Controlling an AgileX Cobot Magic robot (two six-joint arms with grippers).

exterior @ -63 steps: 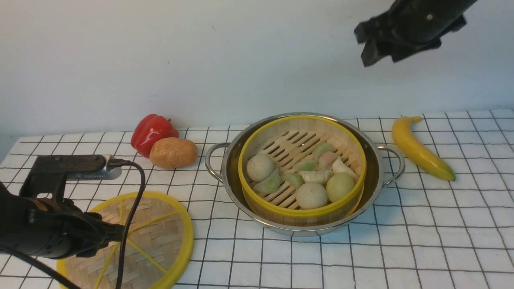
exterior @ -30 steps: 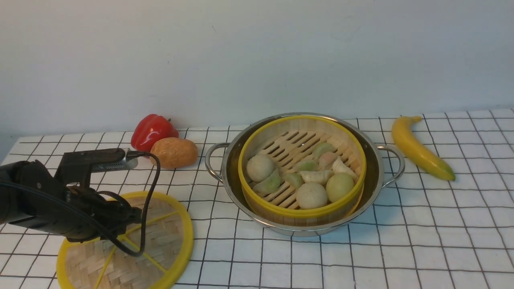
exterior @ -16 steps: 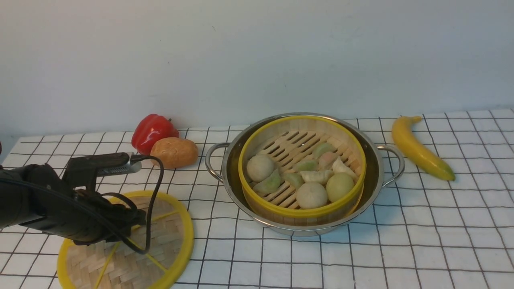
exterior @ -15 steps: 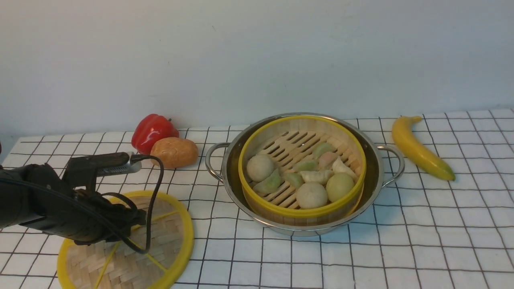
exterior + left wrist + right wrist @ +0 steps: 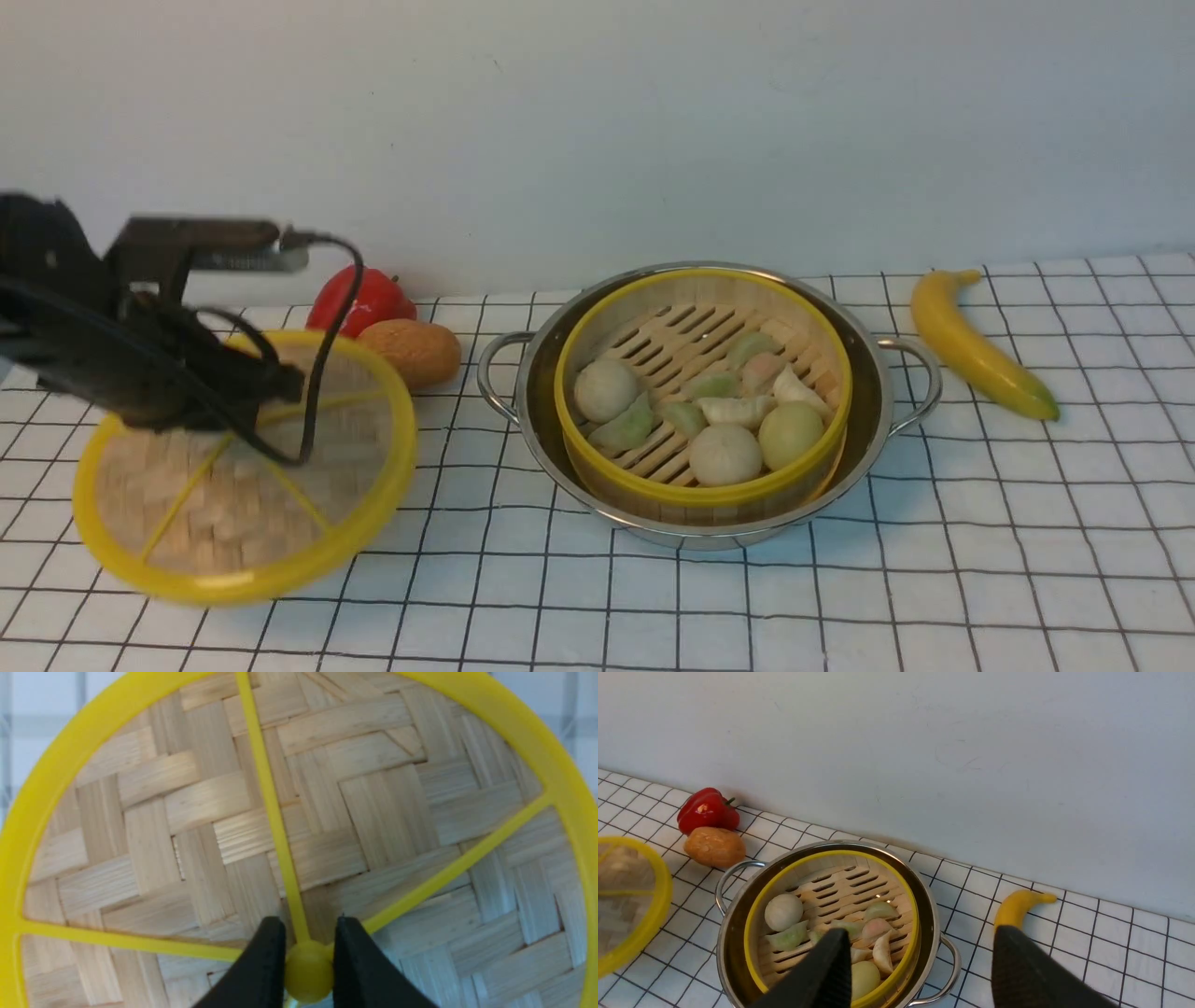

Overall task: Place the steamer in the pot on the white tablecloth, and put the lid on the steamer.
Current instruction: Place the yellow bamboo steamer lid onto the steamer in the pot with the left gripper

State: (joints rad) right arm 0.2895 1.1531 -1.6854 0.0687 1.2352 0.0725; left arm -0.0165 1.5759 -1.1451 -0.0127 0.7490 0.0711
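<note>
The steamer (image 5: 702,392), a bamboo basket with a yellow rim and dumplings and buns inside, sits in the steel pot (image 5: 868,429) on the white tablecloth (image 5: 934,579). Both also show in the right wrist view, steamer (image 5: 831,905) in pot (image 5: 733,933). My left gripper (image 5: 306,947) is shut on the yellow knob of the woven lid (image 5: 243,495) and holds it tilted in the air, left of the pot. The lid fills the left wrist view (image 5: 373,812). My right gripper (image 5: 920,952) is open and empty, high above the pot; it is out of the front view.
A red pepper (image 5: 359,299) and a brown potato (image 5: 411,350) lie behind the lid, left of the pot. A banana (image 5: 971,341) lies right of the pot. The wall stands close behind.
My left gripper closed on the lid's knob and lifted the lid off the cloth, up and slightly left. The right arm rose out of the front view earlier.
</note>
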